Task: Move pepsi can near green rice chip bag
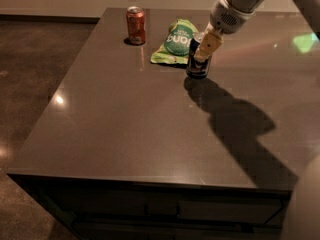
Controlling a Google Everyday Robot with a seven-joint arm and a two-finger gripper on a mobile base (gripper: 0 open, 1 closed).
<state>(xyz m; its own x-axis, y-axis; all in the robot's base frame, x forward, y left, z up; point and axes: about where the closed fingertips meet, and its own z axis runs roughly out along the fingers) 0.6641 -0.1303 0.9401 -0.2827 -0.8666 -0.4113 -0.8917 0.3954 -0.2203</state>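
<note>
The pepsi can (196, 64), dark blue with a silver top, is upright at the right edge of the green rice chip bag (174, 43), touching it or nearly so. My gripper (206, 46) comes down from the upper right and is shut on the can's upper part; its tan fingers (210, 43) cover the can's top right side. The can's base is at or just above the tabletop; I cannot tell which. The light green bag lies flat with its dark green circle facing up.
An orange-red can (136, 25) stands upright to the left of the bag near the table's far edge. The dark grey table (125, 124) stretches toward the front. My arm's shadow (235, 124) falls to the right of the can.
</note>
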